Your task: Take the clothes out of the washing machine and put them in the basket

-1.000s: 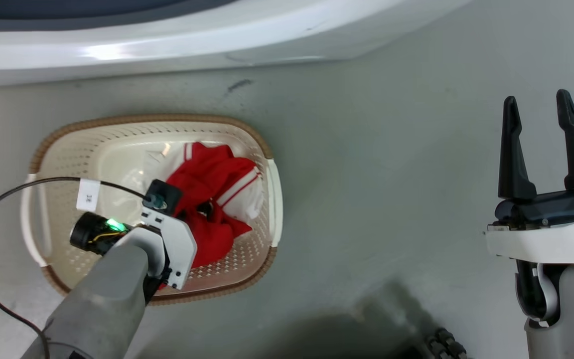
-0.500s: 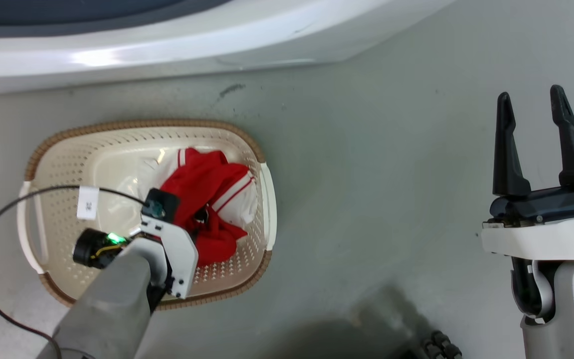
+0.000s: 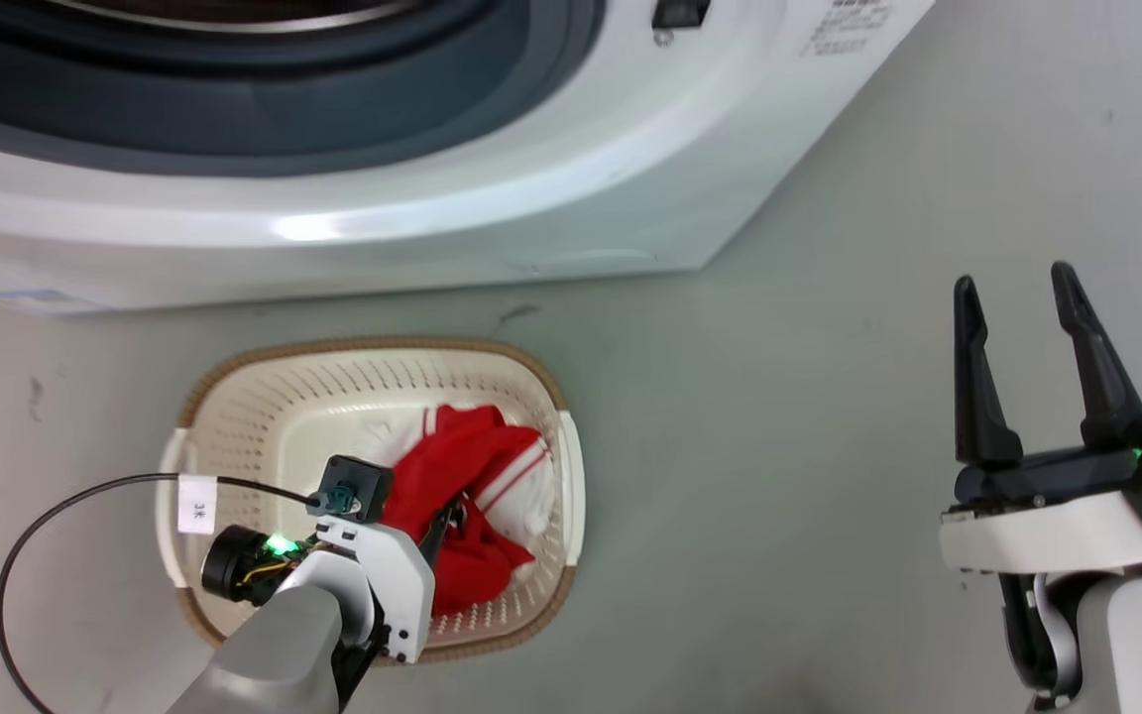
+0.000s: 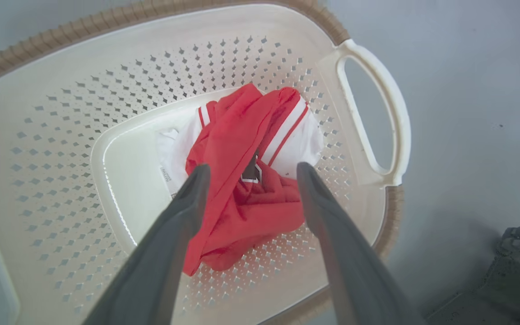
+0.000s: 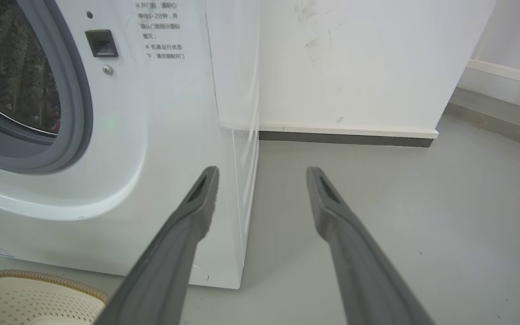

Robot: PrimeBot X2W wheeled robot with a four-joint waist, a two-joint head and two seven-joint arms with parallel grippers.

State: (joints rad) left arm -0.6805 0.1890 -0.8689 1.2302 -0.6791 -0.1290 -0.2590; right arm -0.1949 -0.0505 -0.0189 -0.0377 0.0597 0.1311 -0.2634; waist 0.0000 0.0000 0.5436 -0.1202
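Since a second ago the head camera has tipped up. The washing machine point(image 3: 551, 188) now shows its grey rubber ring point(image 3: 353, 119) across the top of the head view, and the basket point(image 3: 353, 348) sits lower in it. That shift belongs to the camera, not to the things. Against the basket itself, the left arm has drawn back a little from the cloth.

A red and white garment point(image 4: 242, 189) lies crumpled on the basket's bottom, toward the handle end point(image 4: 391, 117). Nothing else is in the basket that I can see. The left hand point(image 4: 252, 168) hangs over the garment with its fingers spread wide. The cloth lies under the gap and is not pinched, so I judge it released and this piece delivered.

Beyond the basket's far rim stands the washing machine, near it on the grey floor point(image 3: 789, 397). In the right wrist view a slice of the steel drum point(image 5: 11, 67) shows through the opening. It is too dark and too partial to tell whether more clothes remain inside, so another reach may be needed.

Well off to the side, the right hand point(image 3: 1012, 278) is held up over bare floor, its fingers parted and holding nothing.
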